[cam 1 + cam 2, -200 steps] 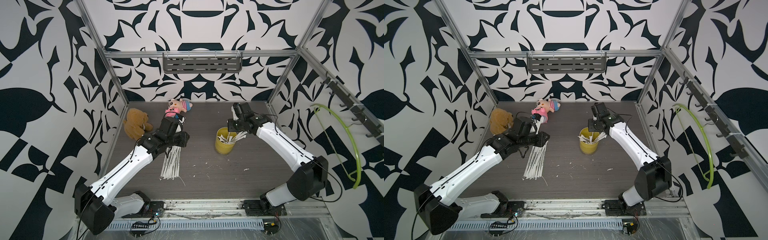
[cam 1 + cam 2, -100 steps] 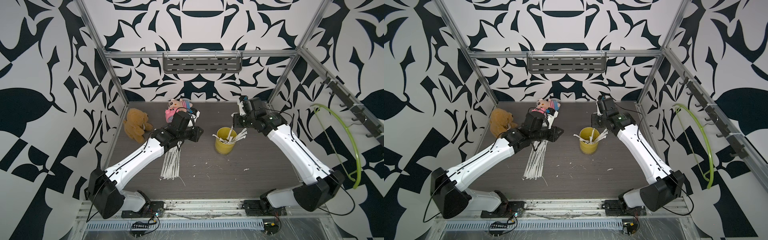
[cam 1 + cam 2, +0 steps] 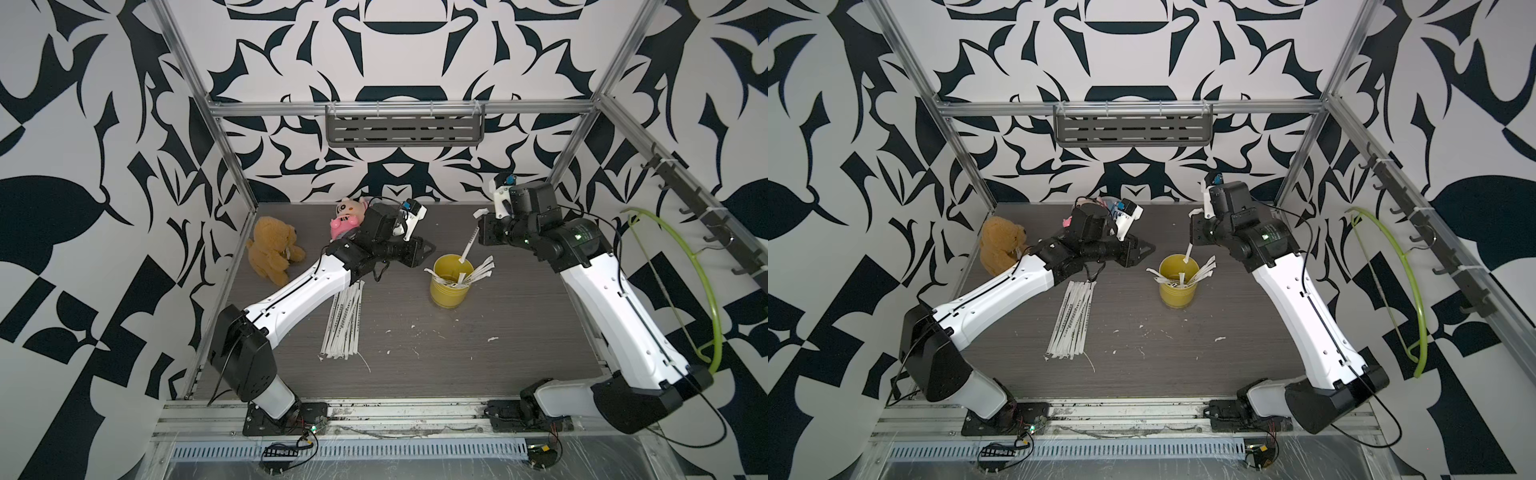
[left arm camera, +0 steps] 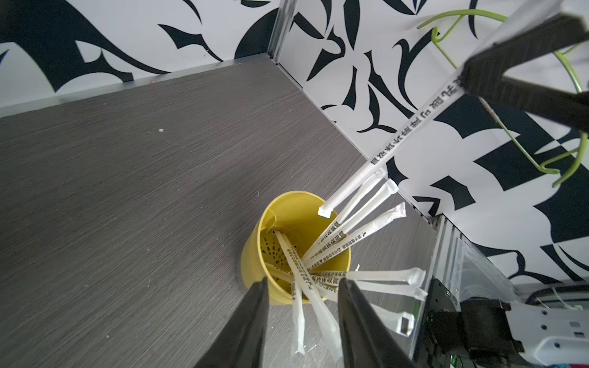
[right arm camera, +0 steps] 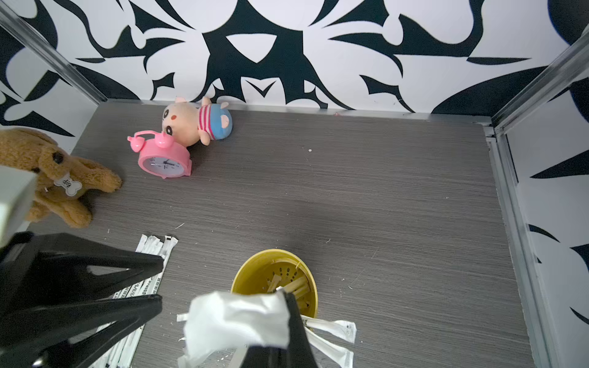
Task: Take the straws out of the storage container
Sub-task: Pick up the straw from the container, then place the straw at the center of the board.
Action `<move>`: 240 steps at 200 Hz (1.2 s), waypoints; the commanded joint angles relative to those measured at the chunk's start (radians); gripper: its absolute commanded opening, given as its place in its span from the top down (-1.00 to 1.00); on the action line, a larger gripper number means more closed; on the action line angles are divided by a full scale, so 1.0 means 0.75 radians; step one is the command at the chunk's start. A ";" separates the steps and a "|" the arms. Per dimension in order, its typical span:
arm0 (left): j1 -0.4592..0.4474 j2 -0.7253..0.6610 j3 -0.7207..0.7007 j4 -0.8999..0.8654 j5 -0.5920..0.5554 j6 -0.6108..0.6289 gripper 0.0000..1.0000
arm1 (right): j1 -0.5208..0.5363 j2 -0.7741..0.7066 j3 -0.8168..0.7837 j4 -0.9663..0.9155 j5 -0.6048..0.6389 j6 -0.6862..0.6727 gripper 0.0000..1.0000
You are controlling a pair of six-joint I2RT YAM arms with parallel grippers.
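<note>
Straw [image 4: 398,140] clamped in the right gripper [image 3: 478,232] has risen nearly clear of the storage container [image 3: 446,293]. Left gripper [image 4: 301,285], jaws apart, has swung over from the laid-out pile [image 3: 343,324], probably for the next one.

Upright yellow cup [image 3: 449,294], wrapped straws [image 3: 480,272] inside

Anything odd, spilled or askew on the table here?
White paper scraps litter the table near the cup. The straw pinched by the right gripper has a crumpled top end. The cup stands upright; nothing spilled.
</note>
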State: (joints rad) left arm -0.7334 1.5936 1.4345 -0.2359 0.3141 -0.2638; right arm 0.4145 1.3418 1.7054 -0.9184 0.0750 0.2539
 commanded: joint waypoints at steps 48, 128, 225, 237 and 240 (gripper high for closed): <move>-0.002 -0.152 -0.003 -0.101 0.017 0.115 0.15 | 0.252 0.070 0.373 -0.163 0.189 -0.054 1.00; 0.001 -0.659 -0.302 -0.437 -0.356 0.090 0.03 | 0.443 0.321 0.622 -0.207 -0.165 0.084 1.00; 0.010 -1.184 -0.497 -0.750 -0.611 -0.089 -0.11 | 0.496 0.839 0.670 -0.227 -0.820 0.306 1.00; 0.010 -1.212 -0.495 -0.769 -0.618 -0.098 -0.12 | 0.511 0.913 0.701 -0.250 -0.841 0.324 1.00; 0.010 -1.217 -0.497 -0.769 -0.621 -0.099 -0.12 | 0.515 0.929 0.704 -0.251 -0.845 0.330 1.00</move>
State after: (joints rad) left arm -0.7303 0.7177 1.0706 -0.7532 -0.1093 -0.3080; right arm 0.7723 1.9842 2.1685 -1.0721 -0.4507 0.4534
